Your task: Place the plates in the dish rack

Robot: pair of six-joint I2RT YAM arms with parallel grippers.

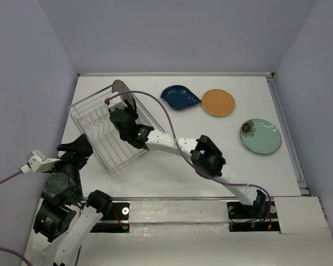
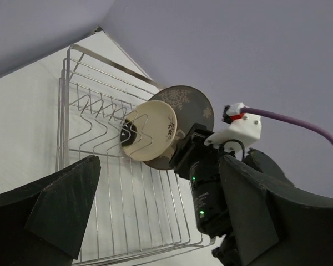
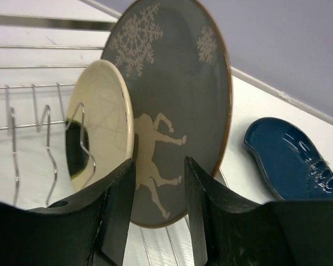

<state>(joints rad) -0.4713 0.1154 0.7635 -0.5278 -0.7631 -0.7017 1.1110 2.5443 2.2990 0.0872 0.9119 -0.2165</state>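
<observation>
The grey deer plate (image 3: 172, 94) and cream plate (image 3: 100, 111) stand on edge side by side at the far end of the dish rack (image 2: 139, 210), with the tines propping them upright. The right claw (image 3: 160, 166) sits just in front of the grey one, fingers partly apart and gripping nothing (so that plate stands on its own). The left claw (image 1: 76, 148) hangs wide open by the rack's near corner, idle and not touching it, while the blue plate (image 1: 180, 97), orange plate (image 1: 218, 102) and teal plate (image 1: 260, 136) wait on the counter (image 1: 172, 177).

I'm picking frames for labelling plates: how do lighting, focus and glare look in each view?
Top external: even, diffuse light, soft shadows, all sharp. Left wrist: dish rack and cream plate crisp, the near fingers dark and featureless. Right wrist: grey deer plate sharp; blue dish slightly soft, with small highlights.
</observation>
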